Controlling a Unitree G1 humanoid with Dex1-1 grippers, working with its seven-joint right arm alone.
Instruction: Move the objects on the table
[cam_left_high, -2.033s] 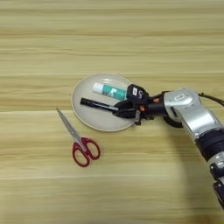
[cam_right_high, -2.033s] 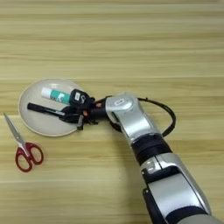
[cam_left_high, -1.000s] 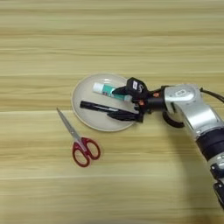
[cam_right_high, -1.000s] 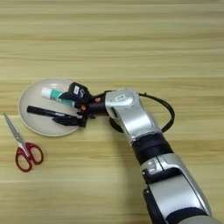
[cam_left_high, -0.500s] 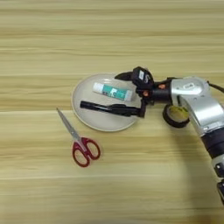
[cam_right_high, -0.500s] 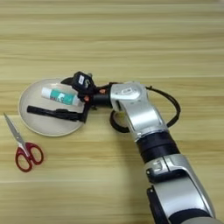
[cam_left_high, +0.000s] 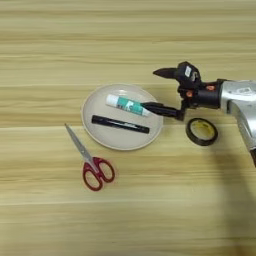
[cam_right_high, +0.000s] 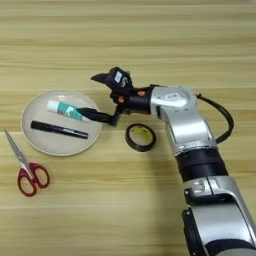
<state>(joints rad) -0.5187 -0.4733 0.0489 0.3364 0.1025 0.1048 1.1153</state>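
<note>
Since half a second ago the right claw (cam_right_high: 95, 96) has spread wide and empty, its lower finger tip over the plate's (cam_left_high: 95, 127) right rim near the glue stick (cam_left_high: 126, 105). Inside lies the marker pen (cam_left_high: 120, 124). Right: tape ring (cam_left_high: 201, 131). Left: scissors (cam_left_high: 90, 161), on the table (cam_left_high: 125, 210).

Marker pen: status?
Right gripper open, empty, at plate rim. Marker pen lies in plate beside glue stick. Tape ring, scissors on table.
</note>
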